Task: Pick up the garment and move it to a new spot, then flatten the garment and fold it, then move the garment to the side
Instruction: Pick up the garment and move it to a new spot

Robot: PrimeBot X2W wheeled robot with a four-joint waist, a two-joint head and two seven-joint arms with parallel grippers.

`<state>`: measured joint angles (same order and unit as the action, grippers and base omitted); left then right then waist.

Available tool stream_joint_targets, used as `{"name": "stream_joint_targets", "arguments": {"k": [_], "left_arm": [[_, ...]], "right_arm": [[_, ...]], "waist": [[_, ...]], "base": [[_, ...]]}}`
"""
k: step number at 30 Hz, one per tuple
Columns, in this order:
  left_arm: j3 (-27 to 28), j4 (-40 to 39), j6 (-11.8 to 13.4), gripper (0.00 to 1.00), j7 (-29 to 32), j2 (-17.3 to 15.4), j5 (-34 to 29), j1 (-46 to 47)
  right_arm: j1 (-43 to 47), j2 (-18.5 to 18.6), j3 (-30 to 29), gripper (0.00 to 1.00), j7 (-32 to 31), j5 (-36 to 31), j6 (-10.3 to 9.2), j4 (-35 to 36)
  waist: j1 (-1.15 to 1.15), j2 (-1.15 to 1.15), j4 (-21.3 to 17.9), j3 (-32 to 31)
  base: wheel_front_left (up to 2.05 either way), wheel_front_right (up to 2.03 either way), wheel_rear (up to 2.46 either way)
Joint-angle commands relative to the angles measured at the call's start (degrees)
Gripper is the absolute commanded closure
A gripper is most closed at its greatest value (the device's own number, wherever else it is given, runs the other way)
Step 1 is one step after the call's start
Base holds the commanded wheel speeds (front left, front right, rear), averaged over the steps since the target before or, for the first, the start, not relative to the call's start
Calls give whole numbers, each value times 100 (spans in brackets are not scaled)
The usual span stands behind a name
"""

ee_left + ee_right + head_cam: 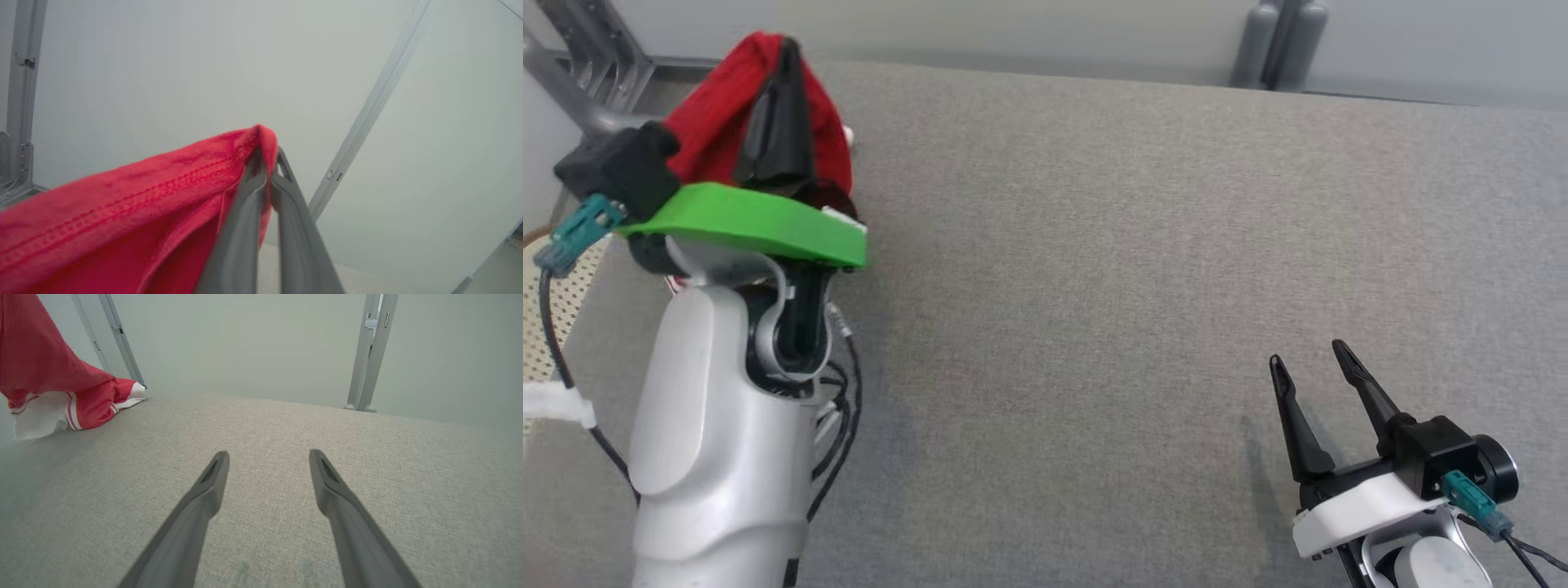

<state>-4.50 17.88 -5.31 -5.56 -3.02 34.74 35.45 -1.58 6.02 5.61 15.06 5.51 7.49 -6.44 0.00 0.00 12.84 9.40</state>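
The garment (715, 114) is red cloth with white trim, bunched at the far left corner of the grey table (1135, 245). My left gripper (786, 57) is shut on a stitched red edge of it, and the cloth drapes over the fingers. In the left wrist view the hem of the garment (122, 204) folds over the closed left gripper (267, 161). In the right wrist view the garment (53, 379) hangs from above at the far left, its red and white lower part resting on the table. My right gripper (1311, 363) stands open at the near right, fingers (212, 477) apart over bare fabric.
Grey metal frame posts (1278, 41) stand behind the table's far edge, with more frame (572, 73) at the far left corner. A perforated pale surface (547, 310) lies off the table's left side. A plain wall (245, 343) backs the table.
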Motion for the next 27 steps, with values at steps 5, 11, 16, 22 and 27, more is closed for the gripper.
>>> {"name": "stream_joint_targets", "arguments": {"k": [5,11,16,22,27], "left_arm": [[-1183,-1493,466,100,816,8,367,315],[-2107,-2165,744,100,1260,9,886,1027],[-2563,-2097,957,100,1449,3,1146,1757],[-2628,-1247,1074,100,1781,-26,1366,2175],[-2455,-436,1108,100,1896,-322,1466,1966]], "right_arm": [[-37,-126,-48,0,18,29,0,59],[-42,-228,-101,0,18,68,0,53],[-106,-281,-67,0,18,125,0,4],[-308,-308,-107,0,18,349,0,64],[-384,-310,-126,0,18,583,0,73]], "waist": [[0,0,-943,-242],[0,0,-1650,-195],[0,0,-2178,-140],[0,0,-2728,95],[0,0,-2998,243]], "base": [[0,0,0],[0,0,0],[0,0,0],[0,0,0],[0,0,0]]}}
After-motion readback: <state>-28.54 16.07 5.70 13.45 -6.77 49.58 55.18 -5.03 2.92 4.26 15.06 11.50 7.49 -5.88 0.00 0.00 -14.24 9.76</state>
